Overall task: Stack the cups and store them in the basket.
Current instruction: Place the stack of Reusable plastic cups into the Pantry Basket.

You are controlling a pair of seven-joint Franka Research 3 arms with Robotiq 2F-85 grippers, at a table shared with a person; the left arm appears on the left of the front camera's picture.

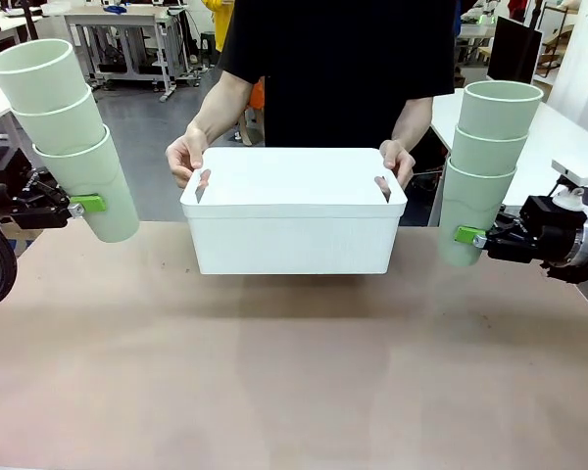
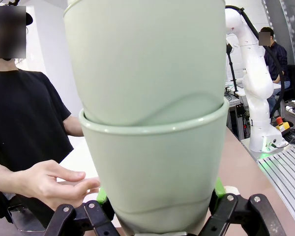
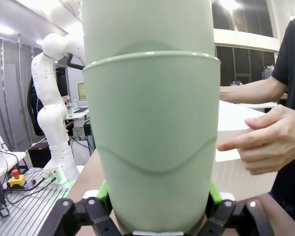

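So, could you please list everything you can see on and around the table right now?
left cup stack: three, mint green, tilted, at the left.
right cup stack: three, mint green, near upright, at the right.
basket: one, white, table's far middle.
table: one, light brown.
person's hands: two, at the basket's ends.
left gripper: black, green pads, shut on left cup stack.
right gripper: black, green pads, shut on right cup stack.
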